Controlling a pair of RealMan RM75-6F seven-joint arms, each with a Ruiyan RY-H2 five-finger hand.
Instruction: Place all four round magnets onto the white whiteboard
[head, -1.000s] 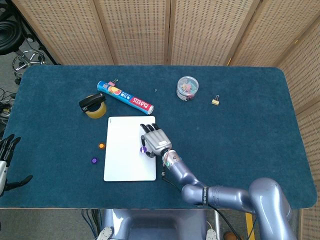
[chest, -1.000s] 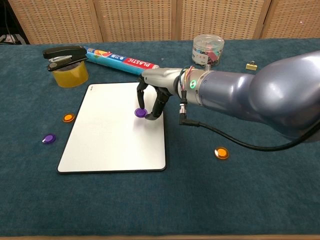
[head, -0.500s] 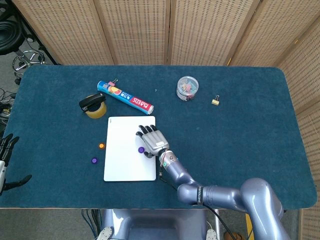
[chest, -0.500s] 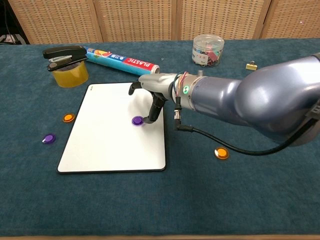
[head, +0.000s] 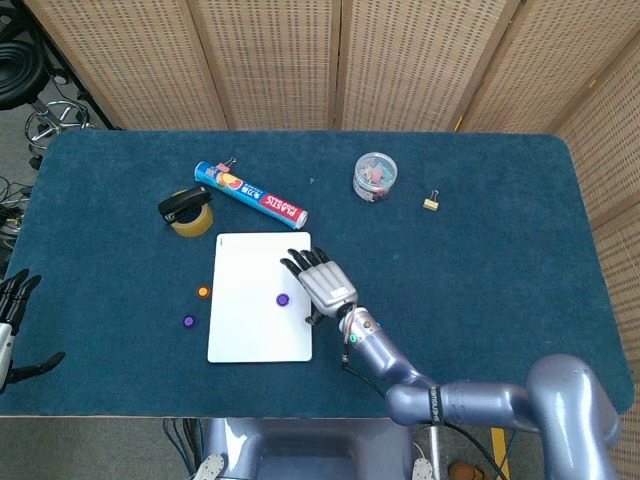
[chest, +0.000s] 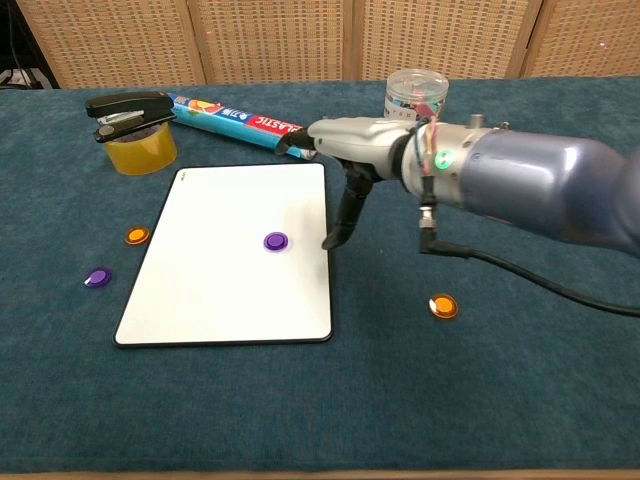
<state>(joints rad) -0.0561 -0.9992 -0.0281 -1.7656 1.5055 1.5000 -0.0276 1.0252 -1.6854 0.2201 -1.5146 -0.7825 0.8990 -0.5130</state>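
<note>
Grey metal, your right hand (chest: 345, 190) hangs empty, fingers spread, over the whiteboard's (chest: 200, 270) right edge, apart from the purple magnet (chest: 276, 241) lying on the board. One of four looks placed. Three remain on the cloth: purple (chest: 97, 278) and orange (chest: 136, 236) left of the board; next likely the orange one (chest: 442, 306) to its right, seen only from the chest. Only the head view shows your left hand (head: 12, 320), empty at the table edge.

A dark blue felt-topped table (head: 480, 230) fills the scene, rounded at its far corners. Behind it runs a folding screen (head: 300, 60) of tan perforated panels with wooden uprights. At far left, grey floor (head: 15, 130), coiled black cable (head: 18, 75) and a chrome stool base (head: 55, 122).
</note>
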